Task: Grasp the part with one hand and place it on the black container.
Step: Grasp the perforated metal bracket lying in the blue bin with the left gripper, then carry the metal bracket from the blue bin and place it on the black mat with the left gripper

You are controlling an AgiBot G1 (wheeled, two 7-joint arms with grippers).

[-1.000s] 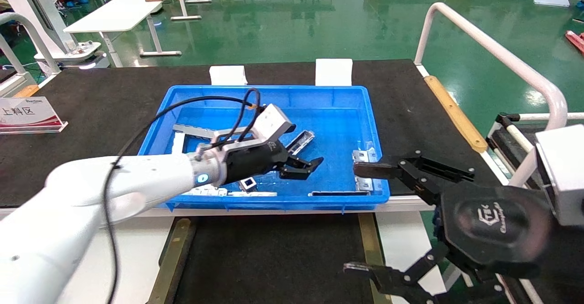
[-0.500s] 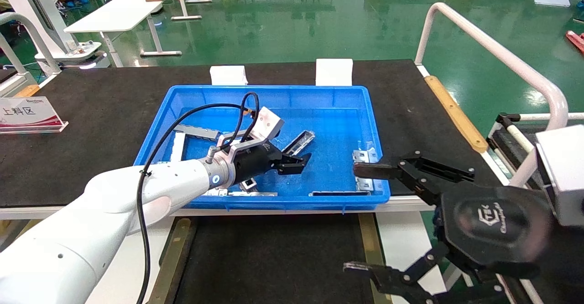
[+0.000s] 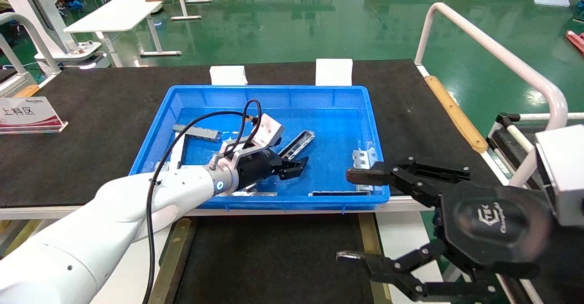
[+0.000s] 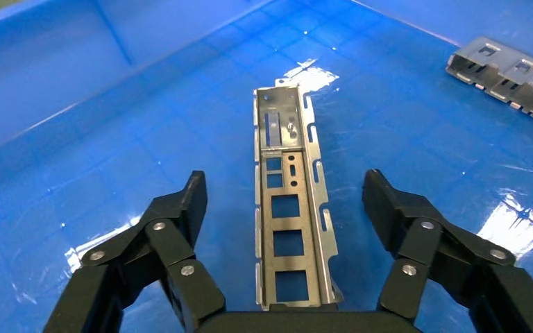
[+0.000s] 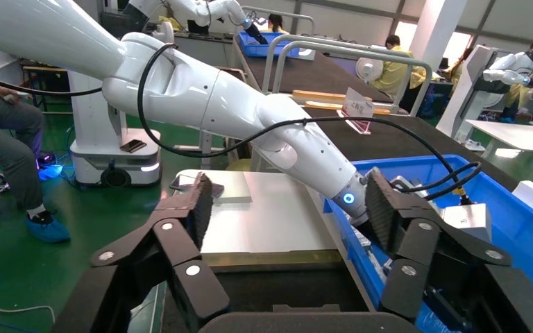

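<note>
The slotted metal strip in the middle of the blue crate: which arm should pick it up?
Left. The left gripper is already inside the blue crate, jaws open on either side of the metal strip. The right gripper hangs open outside the crate's near right corner.

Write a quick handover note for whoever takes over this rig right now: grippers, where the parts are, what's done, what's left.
Left gripper: open, empty, low inside the blue crate, its fingers straddling the near end of the part without touching it.
Right gripper: open, empty, parked off the crate's right corner.
The part lies flat on the crate floor, among other metal pieces.
Black container: in front of the crate, nothing visible on it.
Done: approach and alignment.
Left: close on the part, lift, place it on the black container.
</note>
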